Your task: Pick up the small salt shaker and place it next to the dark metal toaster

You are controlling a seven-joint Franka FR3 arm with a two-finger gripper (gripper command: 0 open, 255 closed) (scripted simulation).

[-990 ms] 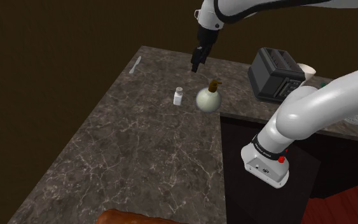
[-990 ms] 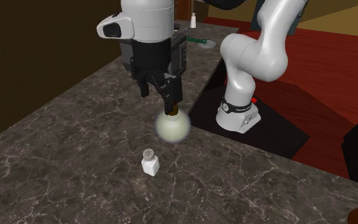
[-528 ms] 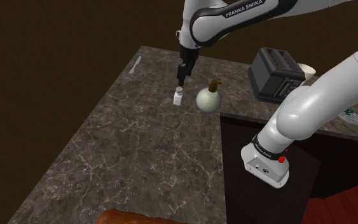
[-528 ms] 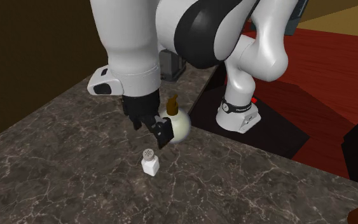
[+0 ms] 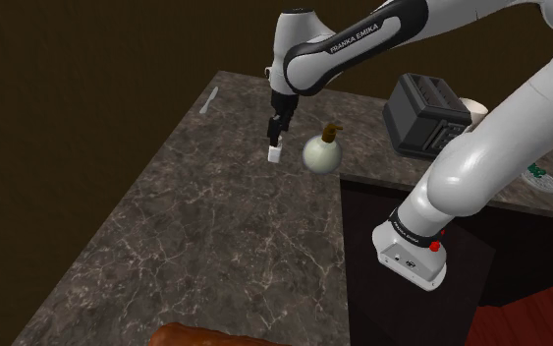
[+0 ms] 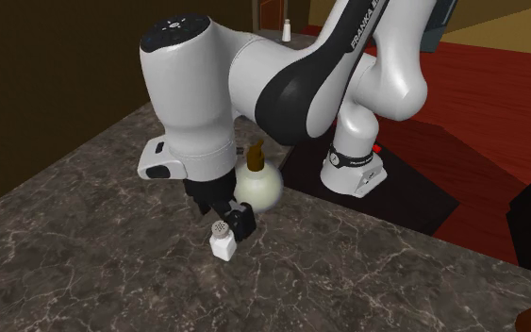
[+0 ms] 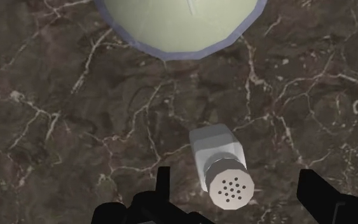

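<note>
Spreading across most of the shoulder view is a dark, pale-veined stone counter [image 5: 215,226]; the white arm [image 5: 480,147] climbs from its stand at that view's 4 o'clock, arches over the top and drops onto the counter near 12 o'clock; the dark toaster [image 5: 423,116] sits at the counter's back edge, well apart from the salt shaker and at about 2 o'clock from it; a round pale bottle [image 5: 321,152] with a brown neck stands near the shaker, at its 3 o'clock in the shoulder view and at its 1 o'clock in the second exterior view; the black gripper [image 6: 230,222] hangs low over the shaker, fingers apart; the small white salt shaker [image 7: 219,162] stands upright on the counter between those fingers, nearer one of them, with a gap showing on each side, so it is not clasped; its perforated cap faces the wrist camera.
</note>
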